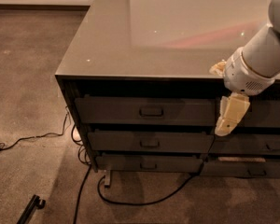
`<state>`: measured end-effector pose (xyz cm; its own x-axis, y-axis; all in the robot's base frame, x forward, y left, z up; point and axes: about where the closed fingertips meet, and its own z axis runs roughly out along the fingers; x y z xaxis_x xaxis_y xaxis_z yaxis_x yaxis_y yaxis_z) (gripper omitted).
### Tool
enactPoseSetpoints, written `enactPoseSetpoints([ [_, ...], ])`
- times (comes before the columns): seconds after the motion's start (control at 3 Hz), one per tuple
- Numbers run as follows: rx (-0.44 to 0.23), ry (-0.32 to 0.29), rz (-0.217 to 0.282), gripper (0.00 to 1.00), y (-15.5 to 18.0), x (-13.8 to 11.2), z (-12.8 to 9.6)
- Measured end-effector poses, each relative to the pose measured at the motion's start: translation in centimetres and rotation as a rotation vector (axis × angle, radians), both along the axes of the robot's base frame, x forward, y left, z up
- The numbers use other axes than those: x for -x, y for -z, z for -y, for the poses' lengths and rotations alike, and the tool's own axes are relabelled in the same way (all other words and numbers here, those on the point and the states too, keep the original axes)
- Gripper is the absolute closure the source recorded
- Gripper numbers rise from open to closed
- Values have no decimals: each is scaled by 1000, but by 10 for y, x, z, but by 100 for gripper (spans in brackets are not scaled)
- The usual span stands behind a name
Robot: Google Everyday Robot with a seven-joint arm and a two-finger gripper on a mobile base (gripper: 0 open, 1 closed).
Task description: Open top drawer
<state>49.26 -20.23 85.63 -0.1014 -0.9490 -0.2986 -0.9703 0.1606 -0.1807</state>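
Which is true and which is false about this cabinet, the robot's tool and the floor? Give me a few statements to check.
1. The wide dark grey-brown top drawer with the metal loop handle is pulled out. False: it looks shut; no inside shows.
2. The robot's cream tool hangs in front of the cabinet, right of that handle. True.
3. The tool grips the handle. False: it is well apart, near the drawer's right end.
4. Black cables lie on the brown concrete floor. True.
5. The left stack shows two drawers. False: three.
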Motion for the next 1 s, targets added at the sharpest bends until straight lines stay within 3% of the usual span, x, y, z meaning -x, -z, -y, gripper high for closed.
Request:
enactPoseSetpoints([
  [0.67, 21, 4, 0, 0, 2, -2, 1],
  [1.0, -48, -21, -78, 0, 38, -5, -12],
])
